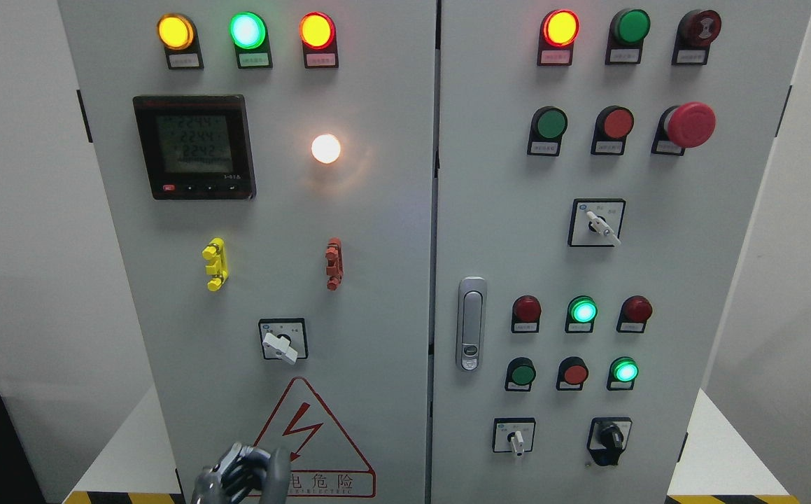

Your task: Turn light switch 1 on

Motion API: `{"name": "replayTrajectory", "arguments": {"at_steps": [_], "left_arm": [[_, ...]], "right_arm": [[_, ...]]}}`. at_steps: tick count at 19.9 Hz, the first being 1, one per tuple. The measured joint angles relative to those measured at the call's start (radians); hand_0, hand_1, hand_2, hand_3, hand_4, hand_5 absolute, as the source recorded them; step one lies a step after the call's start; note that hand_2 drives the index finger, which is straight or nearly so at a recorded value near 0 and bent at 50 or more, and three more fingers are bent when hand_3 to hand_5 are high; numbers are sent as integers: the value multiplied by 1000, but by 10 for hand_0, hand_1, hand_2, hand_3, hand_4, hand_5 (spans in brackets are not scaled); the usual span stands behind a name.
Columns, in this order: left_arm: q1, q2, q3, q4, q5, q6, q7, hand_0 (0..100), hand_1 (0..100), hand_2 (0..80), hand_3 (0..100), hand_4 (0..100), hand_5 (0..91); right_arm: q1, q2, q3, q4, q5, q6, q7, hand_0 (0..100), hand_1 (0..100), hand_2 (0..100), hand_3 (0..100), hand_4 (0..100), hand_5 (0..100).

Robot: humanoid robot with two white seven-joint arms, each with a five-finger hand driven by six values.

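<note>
Left hand (241,472) low before the cabinet (377,280), fingers curled, holding nothing

You can read three rows near "2244", "2244", "2242" on the meter display (193,145). The warning triangle sign (314,437) carries "电危险", its first character hidden by the hand. Small button labels are too blurred.

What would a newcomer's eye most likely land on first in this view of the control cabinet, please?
Probably the glowing white lamp in the middle of the left door, right of the digital meter, and the lit yellow, green and orange lamps along the top. Next comes the big red mushroom button at the right door's upper right. At the bottom edge, the left robot hand shows before the red hazard triangle.
</note>
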Motion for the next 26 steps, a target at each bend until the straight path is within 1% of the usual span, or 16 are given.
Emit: {"name": "replayTrajectory", "arguments": {"at_steps": [1, 2, 3, 4, 5, 6, 7, 8, 13, 16, 17, 19, 21, 23, 24, 26], "left_arm": [[44, 10, 10, 24, 9, -47, -10, 21, 297, 603, 934, 942, 810], [81, 21, 18, 49, 19, -86, -15, 13, 291, 577, 895, 922, 788], [119, 33, 27, 81, 31, -119, -18, 5, 282, 524, 826, 879, 663], [151, 43, 33, 113, 43, -142, -21, 2, 279, 506, 791, 841, 606], [180, 53, 40, 152, 56, -163, -24, 0, 274, 458, 677, 737, 458], [203, 62, 45, 192, 68, -177, -27, 0, 272, 438, 637, 693, 385], [223, 70, 51, 241, 77, -184, -32, 0, 270, 408, 582, 613, 272], [239, 77, 56, 289, 90, -193, -46, 0, 270, 382, 540, 560, 210], [268, 98, 68, 613, 135, -202, -156, 0, 238, 243, 383, 400, 96], [241, 95, 68, 813, 143, -204, -230, 0, 222, 194, 303, 335, 63], [225, 94, 69, 888, 141, -207, -251, 0, 216, 168, 262, 296, 46], [193, 93, 69, 1020, 135, -195, -282, 0, 212, 132, 204, 258, 30], [156, 92, 67, 1147, 130, -155, -309, 0, 210, 93, 157, 229, 15], [123, 91, 61, 1254, 127, -78, -340, 0, 191, 12, 94, 170, 0], [107, 91, 57, 1304, 126, -35, -354, 0, 185, 0, 72, 152, 0], [83, 90, 49, 1387, 124, 48, -383, 0, 130, 0, 0, 69, 0]], "right_arm": [[0, 0, 0, 0, 0, 0, 0, 54, 0, 0, 0, 0, 0], [0, 0, 0, 0, 0, 0, 0, 54, 0, 0, 0, 0, 0], [0, 0, 0, 0, 0, 0, 0, 54, 0, 0, 0, 0, 0], [0, 0, 0, 0, 0, 0, 0, 54, 0, 0, 0, 0, 0], [0, 0, 0, 0, 0, 0, 0, 54, 0, 0, 0, 0, 0], [0, 0, 0, 0, 0, 0, 0, 54, 0, 0, 0, 0, 0], [0, 0, 0, 0, 0, 0, 0, 54, 0, 0, 0, 0, 0], [0, 0, 0, 0, 0, 0, 0, 54, 0, 0, 0, 0, 0], [0, 0, 0, 0, 0, 0, 0, 54, 0, 0, 0, 0, 0], [0, 0, 0, 0, 0, 0, 0, 54, 0, 0, 0, 0, 0], [0, 0, 0, 0, 0, 0, 0, 55, 0, 0, 0, 0, 0], [0, 0, 0, 0, 0, 0, -2, 55, 0, 0, 0, 0, 0], [0, 0, 0, 0, 0, 0, -4, 54, 0, 0, 0, 0, 0], [0, 0, 0, 0, 0, 0, -6, 54, 0, 0, 0, 0, 0], [0, 0, 0, 0, 0, 0, -6, 54, 0, 0, 0, 0, 0], [0, 0, 0, 0, 0, 0, -4, 54, 0, 0, 0, 0, 0]]}}
